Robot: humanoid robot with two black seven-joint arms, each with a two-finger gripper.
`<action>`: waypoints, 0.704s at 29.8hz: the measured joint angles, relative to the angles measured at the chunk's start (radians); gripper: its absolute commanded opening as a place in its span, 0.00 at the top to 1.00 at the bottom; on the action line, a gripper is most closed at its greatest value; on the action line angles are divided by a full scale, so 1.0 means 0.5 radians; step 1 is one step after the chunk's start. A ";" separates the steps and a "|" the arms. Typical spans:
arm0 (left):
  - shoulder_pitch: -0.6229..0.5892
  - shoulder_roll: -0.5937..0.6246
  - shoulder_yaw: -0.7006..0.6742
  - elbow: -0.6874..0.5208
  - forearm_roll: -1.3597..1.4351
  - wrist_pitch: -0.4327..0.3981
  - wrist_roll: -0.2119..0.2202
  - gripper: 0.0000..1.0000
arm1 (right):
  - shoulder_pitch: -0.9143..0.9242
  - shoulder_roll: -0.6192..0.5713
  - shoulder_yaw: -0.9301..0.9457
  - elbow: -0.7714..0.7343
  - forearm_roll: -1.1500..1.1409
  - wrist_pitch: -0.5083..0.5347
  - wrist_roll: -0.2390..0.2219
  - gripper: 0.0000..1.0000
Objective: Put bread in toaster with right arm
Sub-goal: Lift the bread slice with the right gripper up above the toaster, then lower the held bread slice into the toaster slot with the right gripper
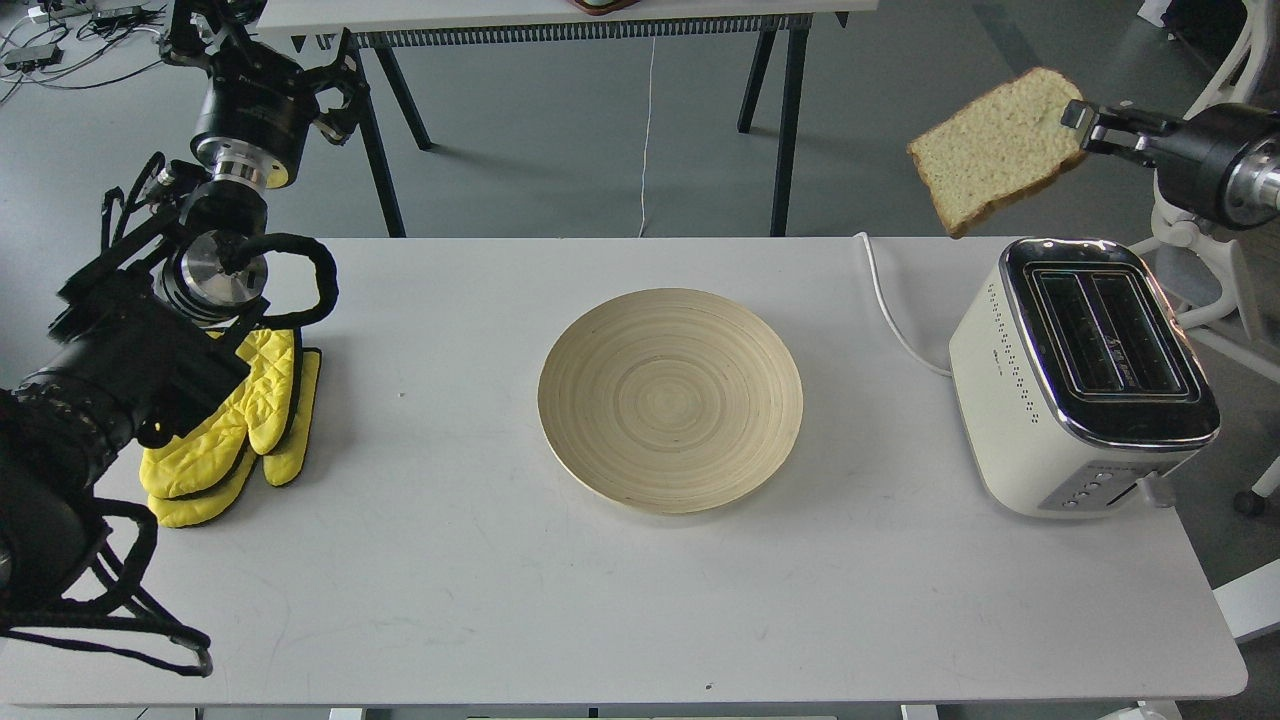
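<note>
The bread (995,148), a pale slice with a brown crust, hangs high in the air at the upper right, tilted. My right gripper (1082,125) is shut on the slice's right edge and holds it above and behind the toaster (1080,380). The toaster is cream-white with a chrome top and two open slots, and it stands on the table's right end. My left gripper (215,25) is raised at the upper left, seen dark and pointing sideways; its two fingers are open.
A round wooden plate (670,400) lies bare at the table's middle. Yellow oven mitts (235,425) lie at the left under my left arm. The toaster's white cord (890,310) runs off the back edge. Another table's legs (785,120) and a white chair (1200,170) stand behind.
</note>
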 measured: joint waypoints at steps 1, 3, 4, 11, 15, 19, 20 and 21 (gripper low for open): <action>0.000 0.000 0.000 0.000 0.000 0.000 0.000 0.00 | 0.032 -0.072 0.000 0.031 -0.021 0.036 -0.009 1.00; 0.000 0.000 0.000 0.000 0.000 0.000 0.000 0.00 | 0.074 -0.197 0.000 0.092 -0.059 0.084 -0.019 1.00; 0.000 0.000 0.000 0.000 0.000 0.000 0.000 0.00 | 0.087 -0.264 0.000 0.129 -0.085 0.101 -0.025 1.00; 0.000 0.002 -0.008 0.000 0.000 0.000 -0.002 0.00 | 0.072 -0.600 -0.004 0.354 -0.219 0.221 -0.054 1.00; 0.000 0.002 -0.007 0.000 0.000 0.000 -0.003 0.00 | 0.010 -0.674 -0.019 0.373 -0.222 0.238 -0.057 1.00; 0.000 -0.001 -0.004 0.000 0.000 0.000 -0.003 0.00 | -0.084 -0.681 -0.022 0.373 -0.225 0.228 -0.082 1.00; 0.000 -0.002 -0.003 0.000 0.000 0.000 -0.003 0.00 | -0.103 -0.675 -0.022 0.372 -0.225 0.224 -0.095 1.00; 0.000 -0.002 -0.003 0.000 0.000 0.000 -0.003 0.00 | -0.119 -0.666 -0.022 0.371 -0.224 0.221 -0.106 1.00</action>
